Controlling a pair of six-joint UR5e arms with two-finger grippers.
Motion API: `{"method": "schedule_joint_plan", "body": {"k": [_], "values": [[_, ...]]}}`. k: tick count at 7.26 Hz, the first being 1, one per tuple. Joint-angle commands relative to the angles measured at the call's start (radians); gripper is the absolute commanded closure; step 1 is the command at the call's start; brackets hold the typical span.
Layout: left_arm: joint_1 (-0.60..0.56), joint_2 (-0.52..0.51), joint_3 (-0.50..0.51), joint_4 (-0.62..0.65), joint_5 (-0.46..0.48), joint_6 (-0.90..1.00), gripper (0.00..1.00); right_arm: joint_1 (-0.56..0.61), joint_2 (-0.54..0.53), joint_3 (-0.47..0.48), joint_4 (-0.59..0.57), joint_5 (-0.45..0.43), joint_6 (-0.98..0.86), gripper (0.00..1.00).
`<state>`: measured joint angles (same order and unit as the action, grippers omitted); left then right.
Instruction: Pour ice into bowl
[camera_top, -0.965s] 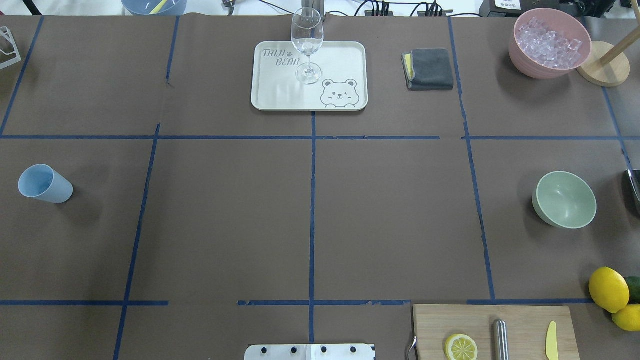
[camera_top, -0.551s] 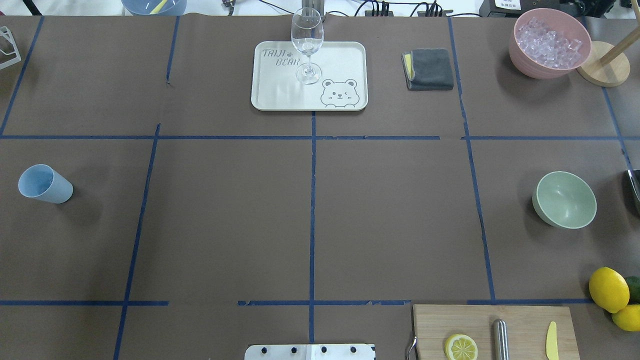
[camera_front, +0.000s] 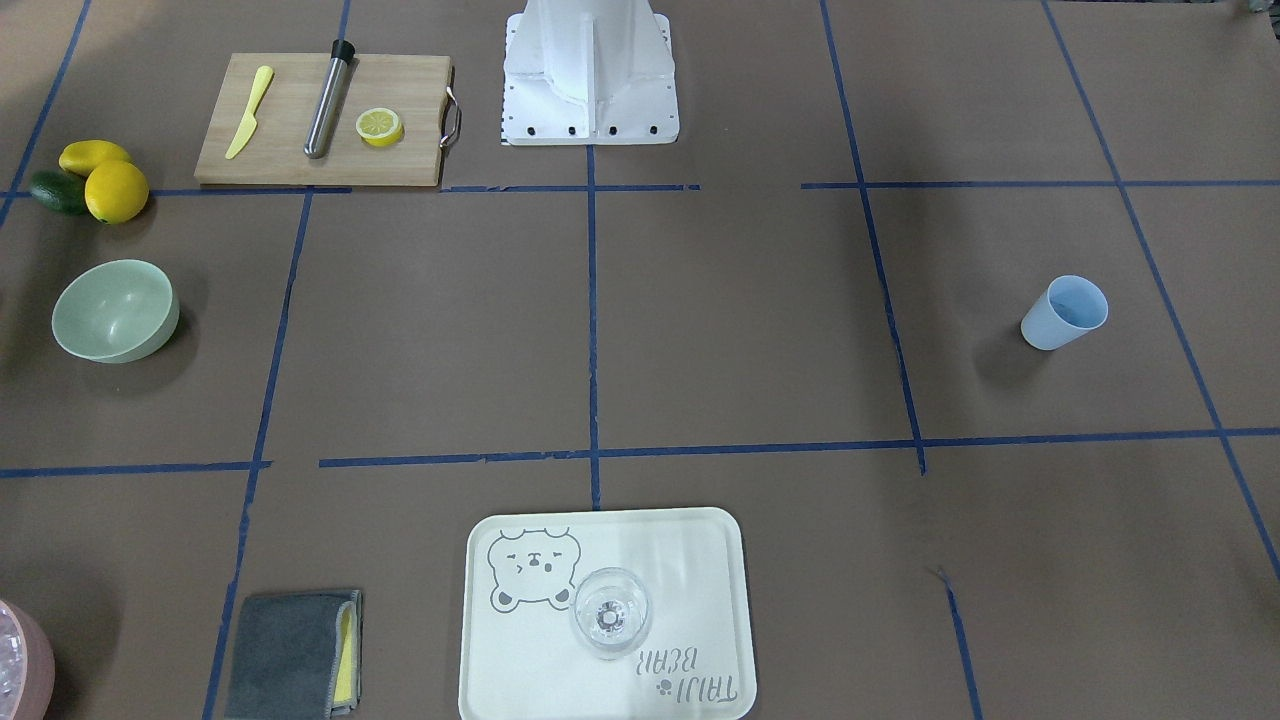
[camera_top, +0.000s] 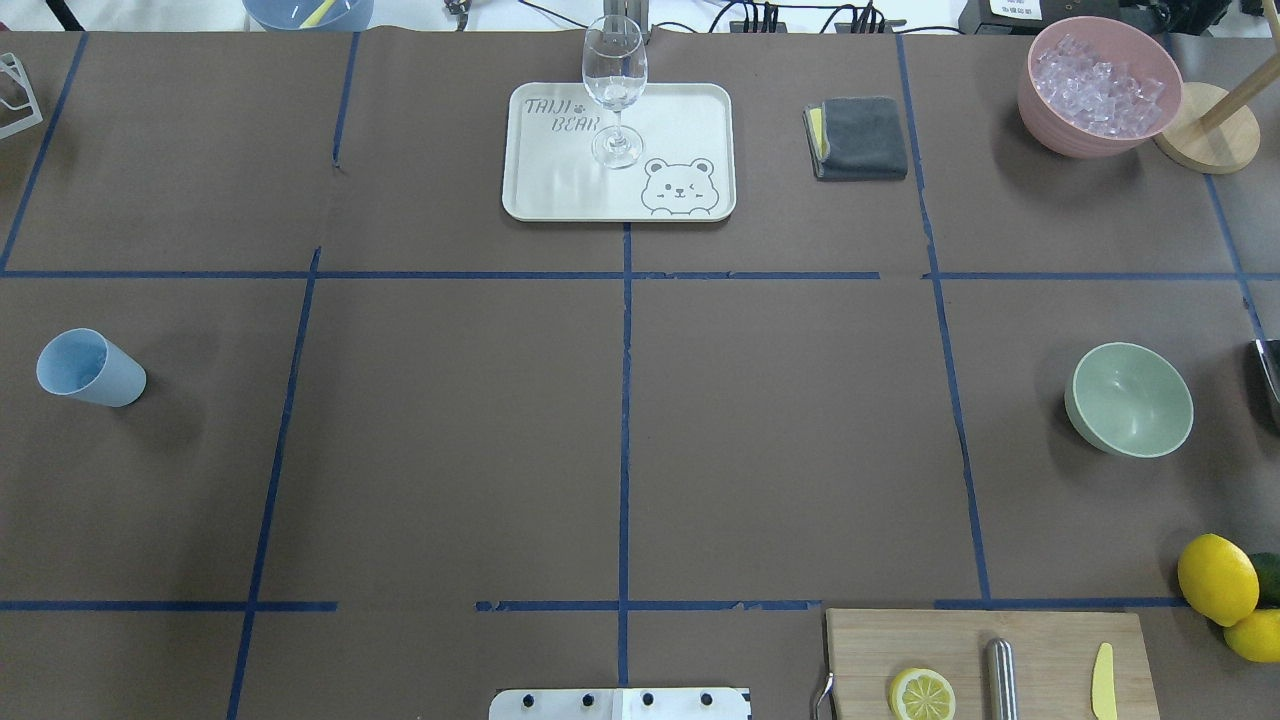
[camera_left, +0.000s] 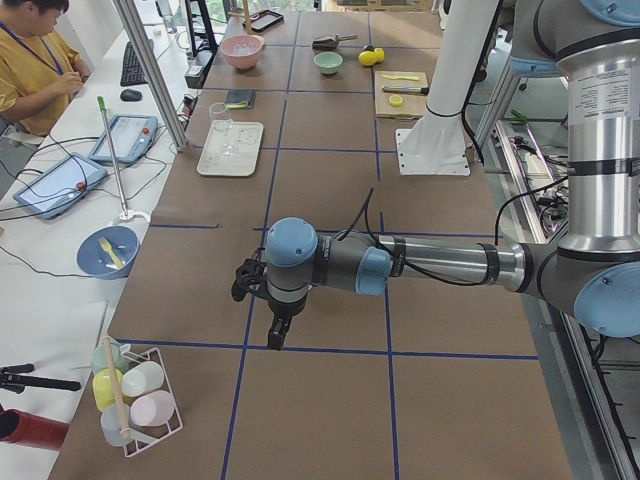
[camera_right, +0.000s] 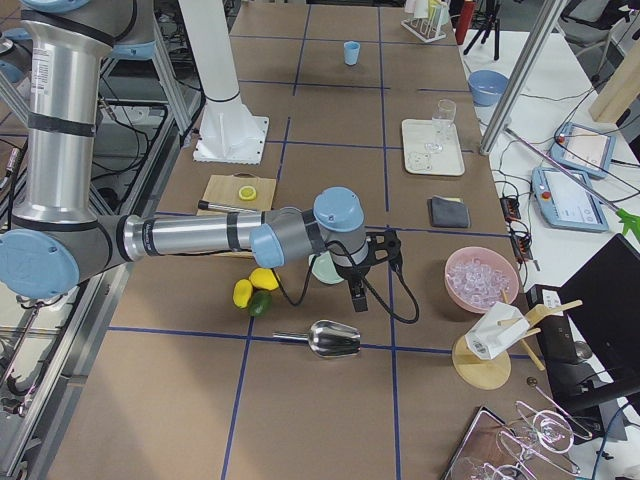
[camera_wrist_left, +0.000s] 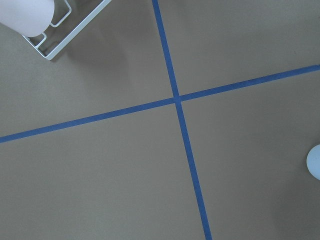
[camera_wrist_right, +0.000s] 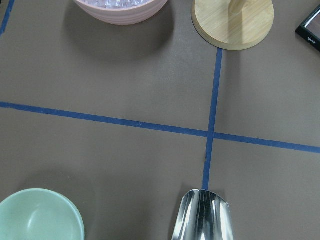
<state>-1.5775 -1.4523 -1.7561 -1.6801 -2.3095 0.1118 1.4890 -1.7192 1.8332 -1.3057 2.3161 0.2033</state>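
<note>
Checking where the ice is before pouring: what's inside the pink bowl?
The pink bowl holds a heap of clear ice cubes. Its floor and any lower cubes are covered by the top layer. The mint-green bowl is empty.

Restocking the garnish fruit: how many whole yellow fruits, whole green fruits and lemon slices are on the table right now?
Whole yellow fruits: 2
Whole green fruit: 1
Lemon slice: 1
Total: 4

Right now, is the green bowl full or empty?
Empty: the green bowl shows a bare inside, and the ice sits in the pink bowl.
</note>
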Motion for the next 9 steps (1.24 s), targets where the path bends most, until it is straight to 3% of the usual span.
{"method": "schedule_joint_plan", "body": {"k": [1, 3, 7, 9], "values": [[0.001, 0.001, -0.003, -0.001, -0.007, 0.000, 0.00, -0.105, 0.006, 0.032, 0.028, -0.007, 0.047, 0.00], [0.001, 0.001, 0.000, -0.007, -0.007, 0.000, 0.00, -0.200, 0.001, 0.021, 0.095, -0.003, 0.051, 0.00], [0.007, 0.001, 0.004, -0.020, -0.010, 0.000, 0.00, -0.346, -0.020, -0.049, 0.120, -0.012, 0.090, 0.00], [0.008, 0.001, 0.004, -0.020, -0.010, 0.000, 0.00, -0.362, -0.013, -0.167, 0.286, -0.011, 0.108, 0.00]]}}
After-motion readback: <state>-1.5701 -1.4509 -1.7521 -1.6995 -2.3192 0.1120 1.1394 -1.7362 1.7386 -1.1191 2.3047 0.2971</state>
